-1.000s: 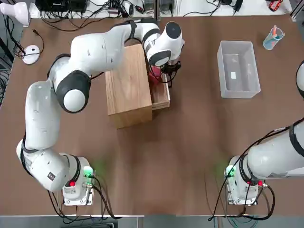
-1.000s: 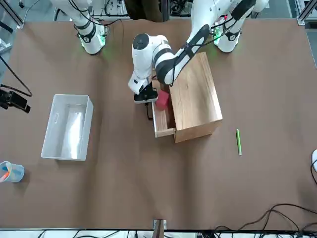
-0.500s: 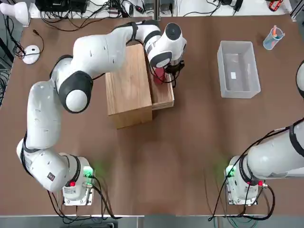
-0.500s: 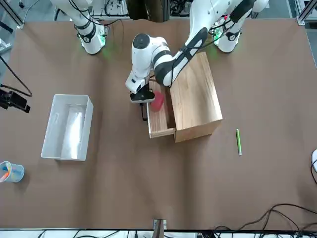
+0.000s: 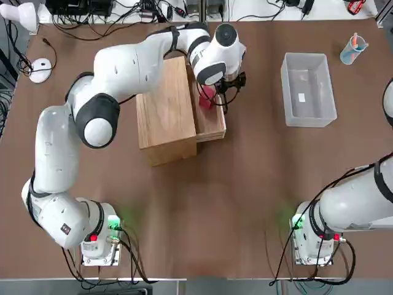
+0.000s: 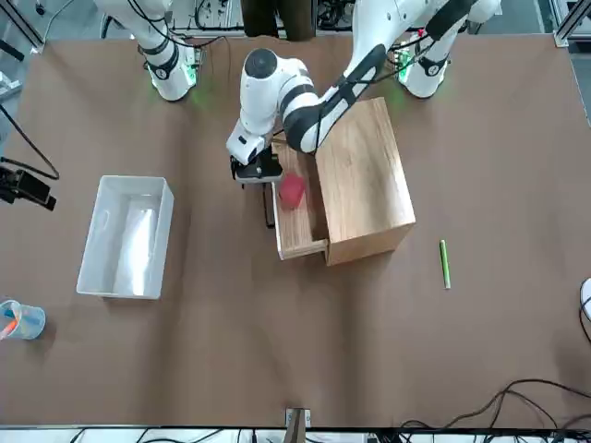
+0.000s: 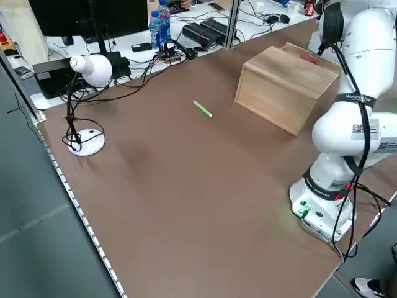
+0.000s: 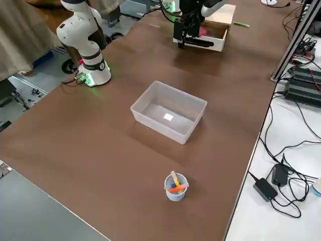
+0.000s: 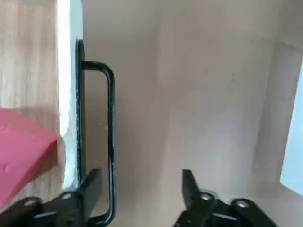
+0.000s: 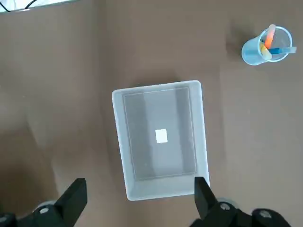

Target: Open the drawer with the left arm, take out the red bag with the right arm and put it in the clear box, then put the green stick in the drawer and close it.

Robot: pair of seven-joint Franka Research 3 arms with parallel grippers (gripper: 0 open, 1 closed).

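Note:
The drawer [image 5: 212, 121] stands pulled out of the light wooden box [image 5: 166, 110], toward the clear box [image 5: 308, 89]. The red bag [image 5: 207, 97] lies inside the drawer near its middle. My left gripper [image 9: 139, 189] is open, with the drawer's dark bar handle [image 9: 111, 142] loose between its fingers, close to one finger [image 9: 90, 187]. In the front view that gripper [image 6: 251, 168] hovers at the handle's far end. My right gripper [image 10: 139, 198] is open and empty, high above the clear box [image 10: 161, 137]. The green stick [image 6: 444, 264] lies on the table beyond the wooden box.
A small blue cup [image 5: 353, 49] with coloured bits stands at the far right corner. A lamp with a round white base sits at the far left. Cables run along the back edge. The left arm [image 5: 123, 67] arches over the wooden box.
The drawer slid farther out with the left gripper shut on its handle. The left gripper has now opened, let go of the handle and shifted slightly toward the far side. The right arm stayed still.

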